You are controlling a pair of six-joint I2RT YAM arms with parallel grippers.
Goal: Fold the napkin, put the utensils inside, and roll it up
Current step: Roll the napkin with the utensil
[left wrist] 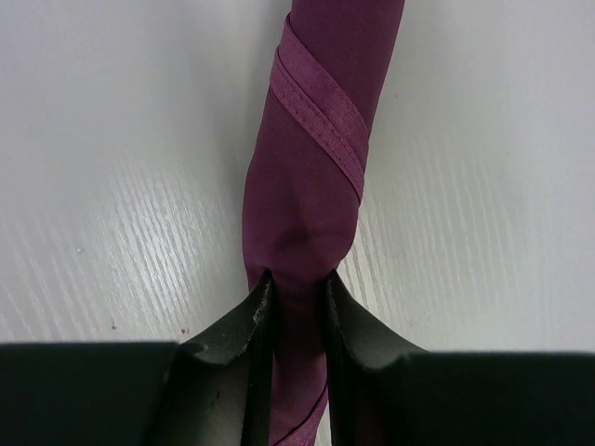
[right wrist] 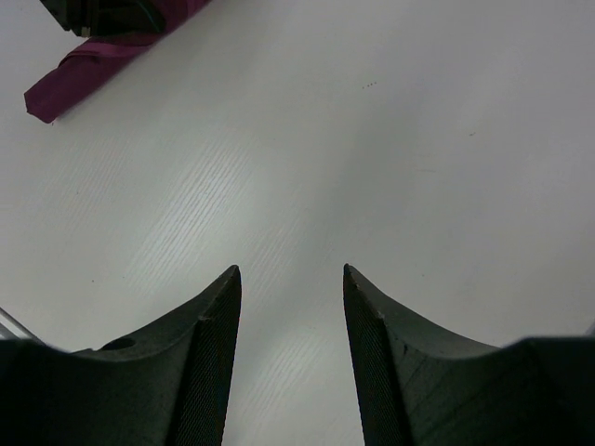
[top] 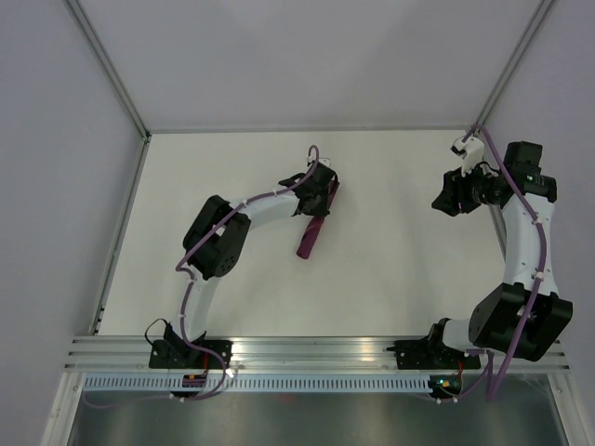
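On white table (top: 390, 269), rolled napkin (top: 310, 240); grey walls (top: 56, 139).

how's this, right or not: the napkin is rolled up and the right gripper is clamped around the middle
Wrong arm: the left gripper is clamped around the middle of the rolled-up napkin, as the left wrist view shows. The right gripper is open, away from it.
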